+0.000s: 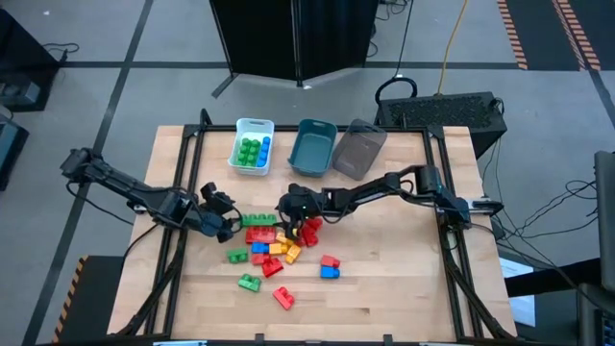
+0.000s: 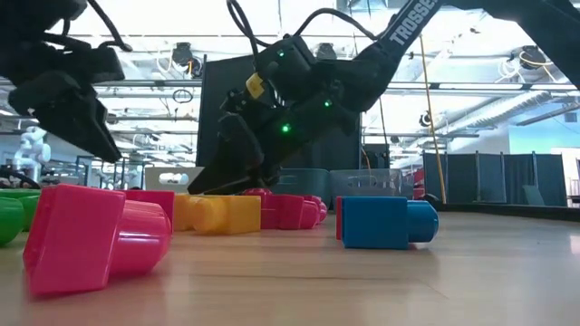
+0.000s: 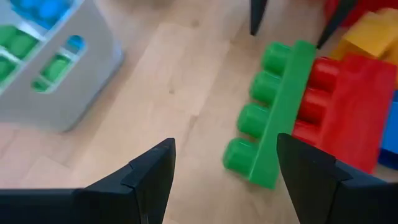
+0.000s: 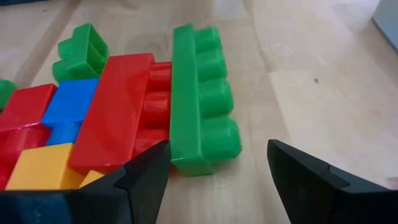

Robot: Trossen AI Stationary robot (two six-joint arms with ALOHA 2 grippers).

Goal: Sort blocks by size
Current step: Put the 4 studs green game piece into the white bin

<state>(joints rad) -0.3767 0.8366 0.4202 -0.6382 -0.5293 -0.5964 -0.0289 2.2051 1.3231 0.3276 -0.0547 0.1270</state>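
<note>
Green and blue long blocks already sit in the white bin (image 1: 253, 147) in the upper middle of the high view, so I judge the sorting barely begun; the teal bin (image 1: 312, 149) and grey bin (image 1: 357, 150) beside it look empty. Most of the blocks (image 1: 271, 252) lie loose in a heap at the table's centre, with strays toward the lower middle. My left gripper (image 1: 219, 219) hovers at the heap's left edge, fingers spread with nothing between them. My right gripper (image 1: 291, 206) is at the heap's upper edge, likewise parted and holding nothing. In both wrist views, the long green block (image 3: 273, 115) lies just ahead, against a long red block (image 4: 115, 109).
</note>
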